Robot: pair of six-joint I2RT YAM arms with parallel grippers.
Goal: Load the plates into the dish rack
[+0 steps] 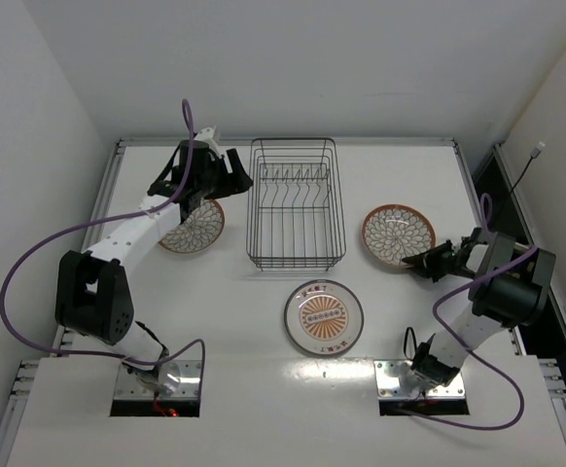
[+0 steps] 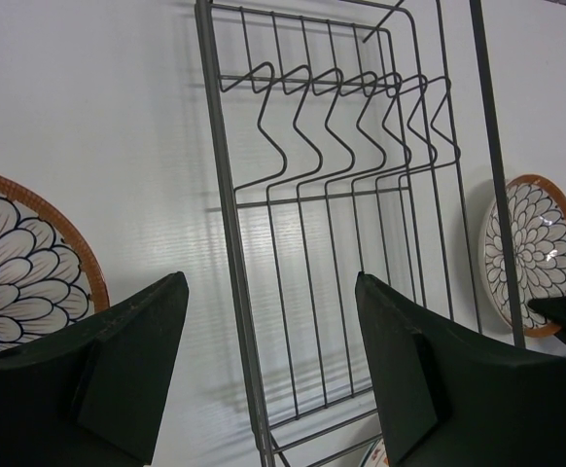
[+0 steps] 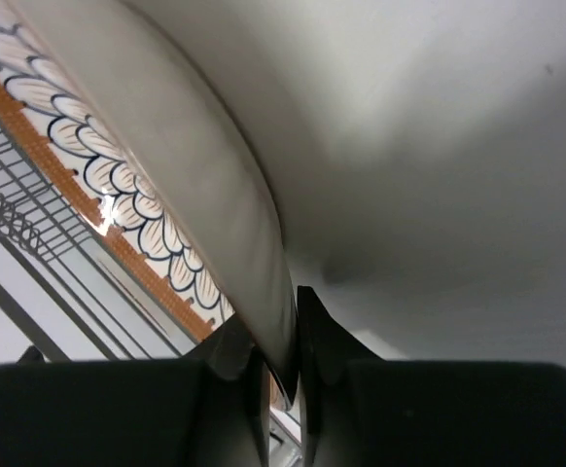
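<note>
Right tool (image 1: 422, 263) pinches the rim of the right-hand plate (image 1: 397, 233); left tool (image 2: 271, 292) stands open at upper left.

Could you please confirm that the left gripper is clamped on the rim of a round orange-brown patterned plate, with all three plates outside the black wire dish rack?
No: the right wrist view shows the right gripper clamped on the rim of the round orange-brown patterned plate; the left gripper is open. No plate is in the black wire dish rack.
</note>
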